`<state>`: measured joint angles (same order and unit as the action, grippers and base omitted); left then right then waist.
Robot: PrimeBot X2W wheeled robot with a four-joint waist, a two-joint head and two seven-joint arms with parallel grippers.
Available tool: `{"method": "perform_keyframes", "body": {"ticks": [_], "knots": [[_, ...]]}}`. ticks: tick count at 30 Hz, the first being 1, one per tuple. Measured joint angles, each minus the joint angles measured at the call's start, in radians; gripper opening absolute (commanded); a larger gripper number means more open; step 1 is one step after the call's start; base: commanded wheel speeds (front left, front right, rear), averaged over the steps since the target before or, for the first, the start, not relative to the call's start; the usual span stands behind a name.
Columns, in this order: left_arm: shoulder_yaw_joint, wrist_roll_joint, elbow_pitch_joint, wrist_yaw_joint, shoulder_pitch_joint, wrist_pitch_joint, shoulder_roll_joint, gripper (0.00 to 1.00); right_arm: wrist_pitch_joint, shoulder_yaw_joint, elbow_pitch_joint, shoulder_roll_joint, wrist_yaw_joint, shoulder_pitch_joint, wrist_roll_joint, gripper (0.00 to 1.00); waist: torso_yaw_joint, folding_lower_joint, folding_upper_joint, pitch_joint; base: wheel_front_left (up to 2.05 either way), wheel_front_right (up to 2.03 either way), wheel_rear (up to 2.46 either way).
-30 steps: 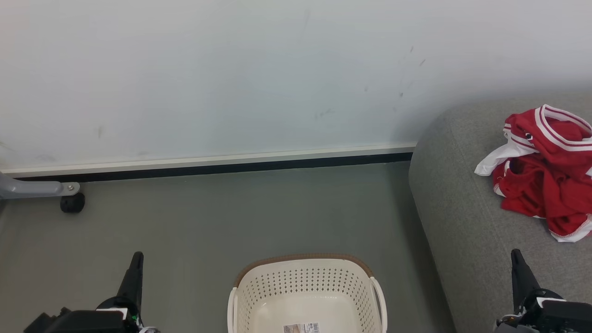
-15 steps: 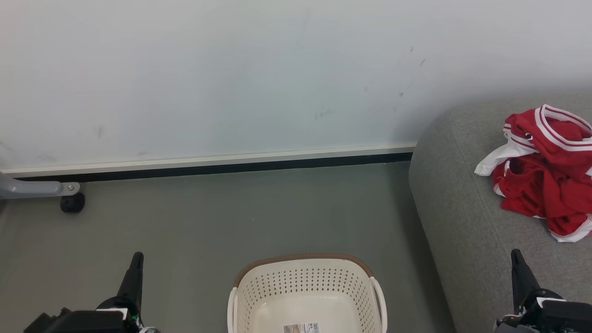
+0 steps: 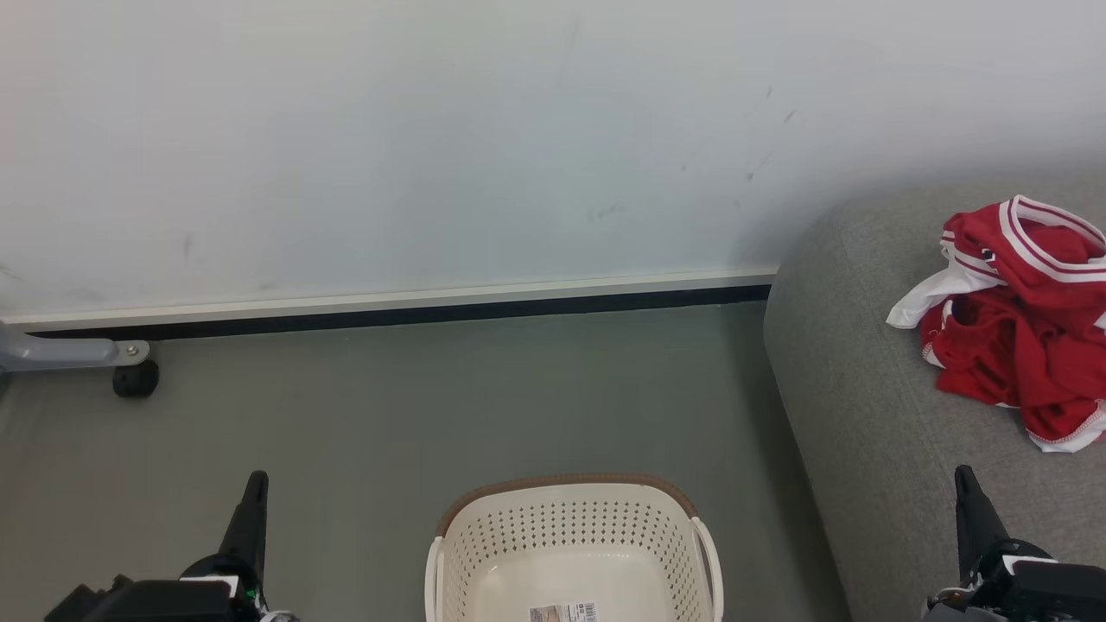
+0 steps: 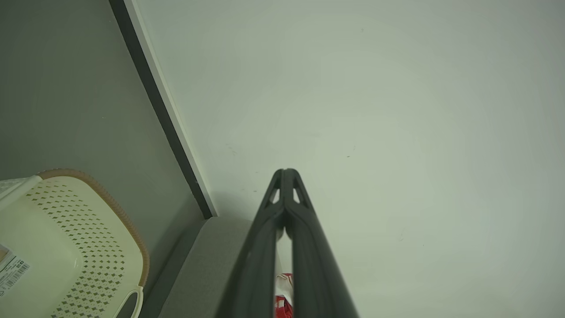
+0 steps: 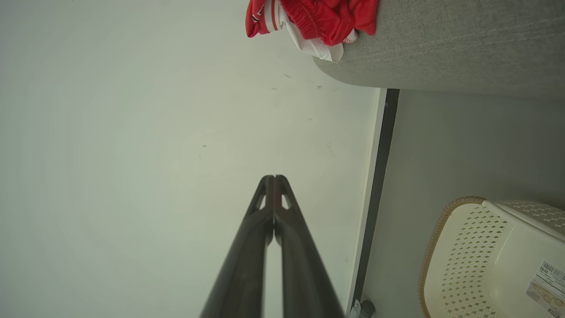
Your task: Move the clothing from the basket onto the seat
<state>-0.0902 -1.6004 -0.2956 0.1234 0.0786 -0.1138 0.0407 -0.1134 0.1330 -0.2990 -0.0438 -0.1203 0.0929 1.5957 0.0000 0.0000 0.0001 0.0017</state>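
Head view: the basket [image 3: 566, 480] is seen empty between left gripper [image 3: 256, 480] and right gripper [image 3: 964, 477]; the clothing [image 3: 1011, 328] is heaped on the seat [image 3: 864, 415] beyond the right one. Wrist views: both are closed, holding nothing. The transfer is judged not yet done; a pick is still needed.

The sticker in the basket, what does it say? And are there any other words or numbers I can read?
Sticker on the bottom of the basket: a barcode and tiny print, too small to read.
Red clothing: a small dark mark near a striped edge, too small to read.
No other words, numbers or signs can be made out.
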Motion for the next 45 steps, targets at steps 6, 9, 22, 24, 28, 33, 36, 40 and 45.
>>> {"method": "perform_keyframes", "body": {"ticks": [6,9,22,24,28,33,36,40,45], "knots": [[0.0,0.0,0.0,0.0,0.0,0.0,0.0,0.0,0.0,0.0,0.0,0.0,0.0,0.0,0.0,0.0,0.0,0.0,0.0,0.0,0.0,0.0,0.0],[0.0,0.0,0.0,0.0,0.0,0.0,0.0,0.0,0.0,0.0,0.0,0.0,0.0,0.0,0.0,0.0,0.0,0.0,0.0,0.0,0.0,0.0,0.0],[0.0,0.0,0.0,0.0,0.0,0.0,0.0,0.0,0.0,0.0,0.0,0.0,0.0,0.0,0.0,0.0,0.0,0.0,0.0,0.0,0.0,0.0,0.0],[0.0,0.0,0.0,0.0,0.0,0.0,0.0,0.0,0.0,0.0,0.0,0.0,0.0,0.0,0.0,0.0,0.0,0.0,0.0,0.0,0.0,0.0,0.0],[0.0,0.0,0.0,0.0,0.0,0.0,0.0,0.0,0.0,0.0,0.0,0.0,0.0,0.0,0.0,0.0,0.0,0.0,0.0,0.0,0.0,0.0,0.0],[0.0,0.0,0.0,0.0,0.0,0.0,0.0,0.0,0.0,0.0,0.0,0.0,0.0,0.0,0.0,0.0,0.0,0.0,0.0,0.0,0.0,0.0,0.0],[0.0,0.0,0.0,0.0,0.0,0.0,0.0,0.0,0.0,0.0,0.0,0.0,0.0,0.0,0.0,0.0,0.0,0.0,0.0,0.0,0.0,0.0,0.0],[0.0,0.0,0.0,0.0,0.0,0.0,0.0,0.0,0.0,0.0,0.0,0.0,0.0,0.0,0.0,0.0,0.0,0.0,0.0,0.0,0.0,0.0,0.0],[0.0,0.0,0.0,0.0,0.0,0.0,0.0,0.0,0.0,0.0,0.0,0.0,0.0,0.0,0.0,0.0,0.0,0.0,0.0,0.0,0.0,0.0,0.0]]}}
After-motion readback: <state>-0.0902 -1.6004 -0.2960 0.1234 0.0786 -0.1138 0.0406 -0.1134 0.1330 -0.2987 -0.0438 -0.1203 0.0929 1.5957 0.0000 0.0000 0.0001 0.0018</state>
